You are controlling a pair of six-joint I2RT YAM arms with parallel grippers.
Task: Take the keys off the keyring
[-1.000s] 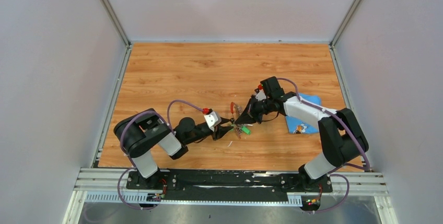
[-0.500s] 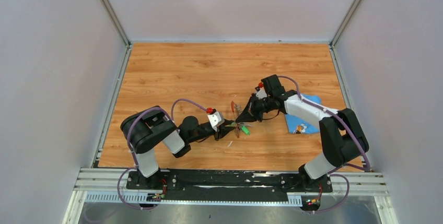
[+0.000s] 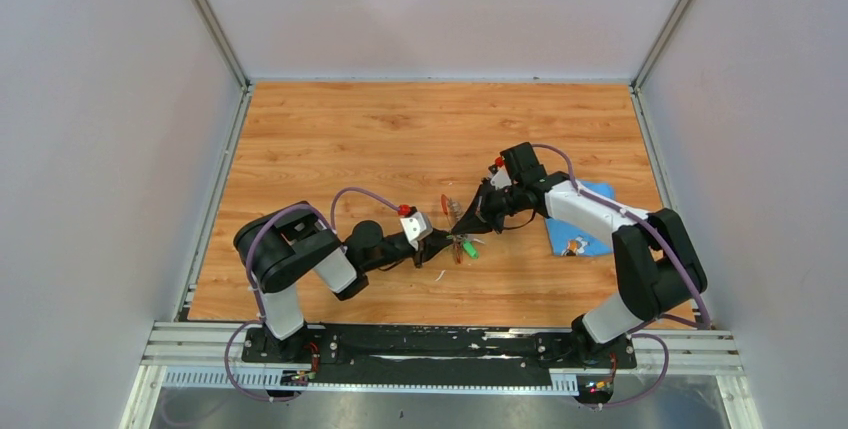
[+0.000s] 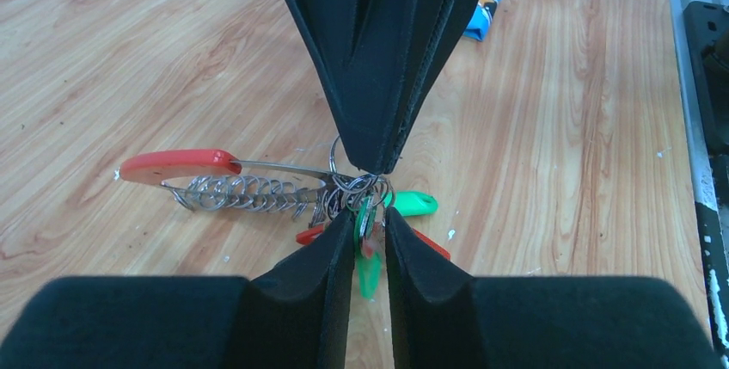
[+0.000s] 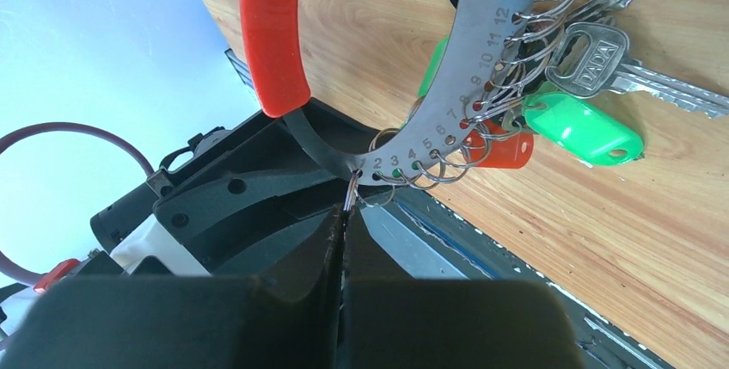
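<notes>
The keyring [image 5: 481, 68] is a silver numbered band with a red curved part [image 5: 271, 33] and many small wire loops. It is tilted up off the wooden table [image 3: 350, 139] mid-table [image 3: 450, 207]. The keys [image 5: 593, 51], silver with green [image 5: 580, 128] and red [image 5: 503, 150] caps, hang bunched from it [image 3: 467, 247]. My right gripper [image 5: 346, 212] is shut on a small wire loop of the keyring. It comes in from above in the left wrist view [image 4: 374, 162]. My left gripper [image 4: 368, 227] has its jaws narrowly closed around a green-capped key [image 4: 371, 253].
A blue cloth [image 3: 590, 219] lies right of the grippers with a small printed picture at its near edge. The cloth also shows in the left wrist view [image 4: 486, 8]. Grey walls enclose the table on three sides. A metal rail [image 3: 440, 344] runs along the near edge.
My left arm has moved slightly right, its gripper's jaws narrowing around a green-capped key. The right gripper and keyring have stayed almost still.
</notes>
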